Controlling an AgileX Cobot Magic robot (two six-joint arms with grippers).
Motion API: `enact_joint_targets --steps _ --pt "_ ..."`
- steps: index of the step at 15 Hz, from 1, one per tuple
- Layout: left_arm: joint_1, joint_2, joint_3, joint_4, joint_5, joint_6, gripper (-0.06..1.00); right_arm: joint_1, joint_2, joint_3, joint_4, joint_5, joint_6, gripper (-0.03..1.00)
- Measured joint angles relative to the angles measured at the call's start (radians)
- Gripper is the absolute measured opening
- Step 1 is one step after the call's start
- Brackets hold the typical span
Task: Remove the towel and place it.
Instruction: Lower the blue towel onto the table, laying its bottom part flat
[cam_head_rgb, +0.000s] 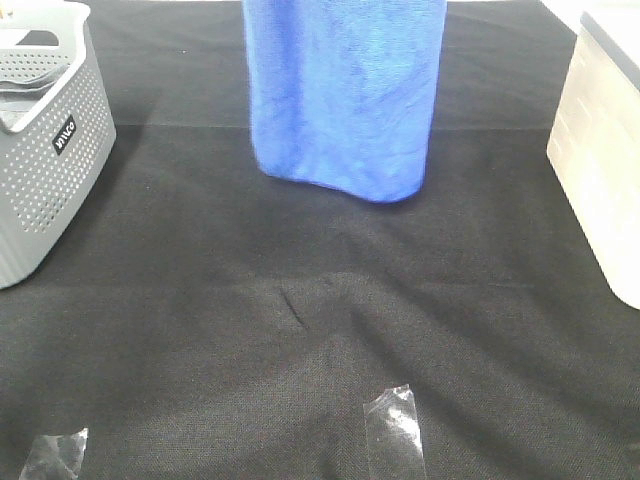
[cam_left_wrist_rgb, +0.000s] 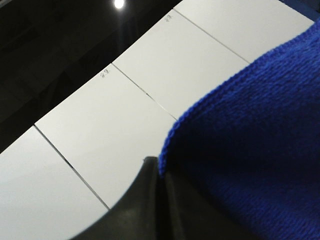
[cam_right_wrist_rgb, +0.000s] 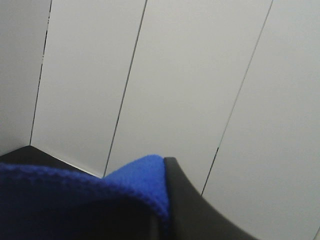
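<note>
towel (cam_head_rgb: 345, 95) hanging far centre over table (cam_head_rgb: 300, 300); basket (cam_head_rgb: 45, 140) sitting far left, box (cam_head_rgb: 605, 150) sitting right, tape strips (cam_head_rgb: 395, 430) lying near.

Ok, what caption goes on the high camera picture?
A blue towel hangs over the black cloth, grey basket left, white box right.

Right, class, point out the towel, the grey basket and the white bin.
towel (cam_head_rgb: 345, 95): exterior high view, middle of hanging cloth.
grey basket (cam_head_rgb: 50, 190): exterior high view, perforated side wall.
white bin (cam_head_rgb: 600, 170): exterior high view, side wall.
</note>
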Motion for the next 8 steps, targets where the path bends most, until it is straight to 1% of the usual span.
enact_joint_targets --steps 1,4,5,6,8 --pt "0.007 0.037 -0.062 -0.012 0.000 0.003 0.00 0.000 0.021 0.000 0.001 -0.030 0.000 0.00" --pt "0.031 0.191 -0.274 -0.021 0.001 0.006 0.00 0.000 0.104 -0.030 0.000 -0.162 0.000 0.00" --pt "0.049 0.317 -0.437 -0.021 0.001 0.005 0.00 0.000 0.181 -0.113 0.001 -0.228 0.000 0.00" --pt "0.062 0.374 -0.511 -0.021 0.009 0.000 0.00 -0.004 0.220 -0.174 0.002 -0.231 0.000 0.00" --pt "0.072 0.445 -0.618 -0.023 0.038 -0.009 0.00 -0.006 0.272 -0.248 0.006 -0.227 0.001 0.00"
